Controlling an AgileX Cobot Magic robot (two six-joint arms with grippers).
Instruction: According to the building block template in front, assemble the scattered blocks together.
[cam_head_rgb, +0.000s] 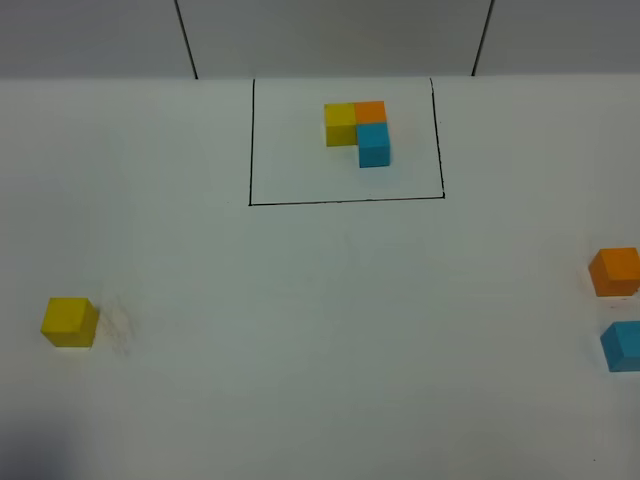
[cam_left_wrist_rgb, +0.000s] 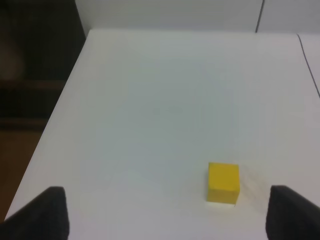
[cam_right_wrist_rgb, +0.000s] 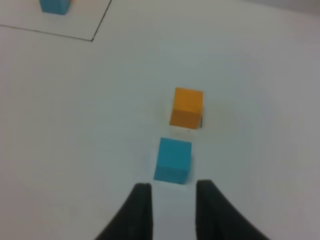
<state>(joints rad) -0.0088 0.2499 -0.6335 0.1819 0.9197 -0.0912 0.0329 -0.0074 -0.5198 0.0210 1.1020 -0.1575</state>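
Note:
The building block template (cam_head_rgb: 358, 130), an L of yellow, orange and light blue cubes, sits inside a thin black rectangle at the back of the table. Of the scattered blocks, the yellow cube (cam_head_rgb: 69, 322) lies alone at the far left. The orange cube (cam_head_rgb: 614, 271) and the light blue cube (cam_head_rgb: 623, 346) lie apart at the right edge. Neither gripper shows in the exterior high view. My left gripper (cam_left_wrist_rgb: 170, 202) is wide open, with the yellow cube (cam_left_wrist_rgb: 223, 183) well beyond and below its fingers. My right gripper (cam_right_wrist_rgb: 173, 192) stands narrowly open and empty high above the table, short of the blue cube (cam_right_wrist_rgb: 173, 160); the orange cube (cam_right_wrist_rgb: 187, 107) is beyond.
The white table (cam_head_rgb: 320, 330) ends well to the left of the yellow cube, with dark floor (cam_left_wrist_rgb: 30, 100) past that edge. The drawn black line (cam_right_wrist_rgb: 50, 33) and the template's blue cube (cam_right_wrist_rgb: 54, 6) show at the edge of the right wrist view.

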